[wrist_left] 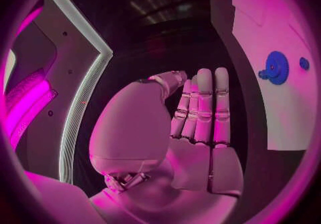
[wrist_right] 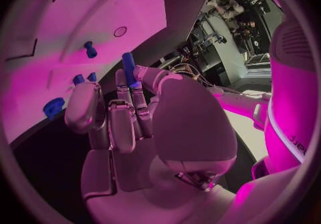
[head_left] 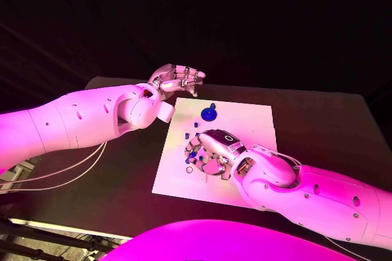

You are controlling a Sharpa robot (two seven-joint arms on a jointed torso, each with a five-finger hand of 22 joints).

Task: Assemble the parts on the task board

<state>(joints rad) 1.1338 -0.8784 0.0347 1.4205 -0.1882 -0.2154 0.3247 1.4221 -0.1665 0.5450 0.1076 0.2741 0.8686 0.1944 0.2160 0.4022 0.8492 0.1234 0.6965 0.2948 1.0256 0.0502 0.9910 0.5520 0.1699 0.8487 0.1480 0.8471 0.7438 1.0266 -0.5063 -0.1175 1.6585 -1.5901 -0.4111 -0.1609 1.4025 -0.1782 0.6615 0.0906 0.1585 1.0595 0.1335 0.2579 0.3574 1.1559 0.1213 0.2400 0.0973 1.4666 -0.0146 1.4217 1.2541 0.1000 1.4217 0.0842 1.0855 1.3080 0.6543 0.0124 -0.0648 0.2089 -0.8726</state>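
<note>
My right hand (head_left: 214, 153), low centre, pinches a blue peg (wrist_right: 128, 66) over the board (head_left: 245, 116); next I seat it. Left hand (head_left: 175, 78) idles, fingers straight, empty.

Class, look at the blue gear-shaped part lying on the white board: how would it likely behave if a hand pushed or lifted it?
The blue gear looks rigid, small and probably light. Lying flat on the task board, it would likely slide rather than tip. Set on edge, its round toothed rim might roll.

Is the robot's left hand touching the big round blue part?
Apart. In the left wrist view the left hand is raised with fingers straight, and dark table separates it from the round blue part on the task board.
</note>
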